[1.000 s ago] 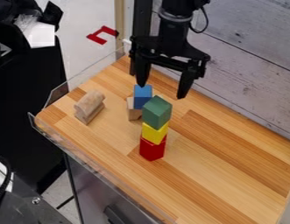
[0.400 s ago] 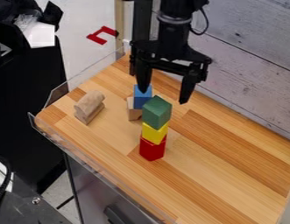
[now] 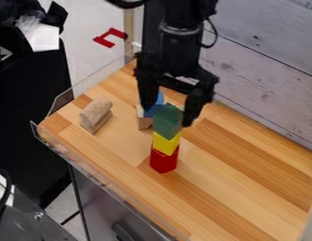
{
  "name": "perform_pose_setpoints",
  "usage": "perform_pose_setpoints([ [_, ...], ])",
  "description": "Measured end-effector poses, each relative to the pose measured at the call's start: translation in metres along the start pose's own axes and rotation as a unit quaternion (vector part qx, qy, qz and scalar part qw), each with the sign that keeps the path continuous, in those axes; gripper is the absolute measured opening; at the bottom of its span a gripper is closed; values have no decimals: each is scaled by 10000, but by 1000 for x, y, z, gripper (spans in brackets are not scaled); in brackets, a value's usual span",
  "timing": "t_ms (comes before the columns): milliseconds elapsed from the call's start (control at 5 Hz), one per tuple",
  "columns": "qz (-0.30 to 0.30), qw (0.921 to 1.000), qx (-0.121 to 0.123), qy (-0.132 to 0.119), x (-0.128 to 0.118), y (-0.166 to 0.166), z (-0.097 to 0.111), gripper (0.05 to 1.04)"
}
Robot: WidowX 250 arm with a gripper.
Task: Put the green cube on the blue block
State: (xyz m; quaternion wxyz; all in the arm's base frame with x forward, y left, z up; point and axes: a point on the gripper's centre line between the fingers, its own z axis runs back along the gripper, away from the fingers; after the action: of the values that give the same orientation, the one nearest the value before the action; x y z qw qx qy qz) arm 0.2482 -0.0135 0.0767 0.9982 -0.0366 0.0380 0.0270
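The pale plank wall runs off the top and right edges, and the wooden worktop is cut off at the lower right. The black arm comes in from the top edge, its upper part out of view. Its claw stands spread around the upper part of the green cube, one finger to each side, the gap wider than the cube, with nothing gripped (whether either finger brushes it, I cannot tell). The notched wooden piece lies well apart, to the image left. The green cube tops a stack, partly shadowed, above the yellow block and the red block. Just behind, the blue block sits on a plain wood block, a finger crossing the blue and the green cube hiding part of that pair.
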Motion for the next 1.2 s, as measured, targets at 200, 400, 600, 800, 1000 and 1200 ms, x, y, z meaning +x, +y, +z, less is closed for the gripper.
perform_pose_setpoints([
  [200, -364, 9993, 103, -65, -3, 1, -5, 999],
  [400, -467, 9986, 257, 44, -2, 6, -12, 999],
  [600, -471, 9984, 298, 51, 1, 7, -19, 999],
  [800, -498, 9983, 301, -55, 8, 3, -18, 999],
  [1000, -547, 9981, 286, -90, 10, -2, -20, 999],
  [1200, -495, 9986, 173, -116, 12, -8, -25, 947],
])
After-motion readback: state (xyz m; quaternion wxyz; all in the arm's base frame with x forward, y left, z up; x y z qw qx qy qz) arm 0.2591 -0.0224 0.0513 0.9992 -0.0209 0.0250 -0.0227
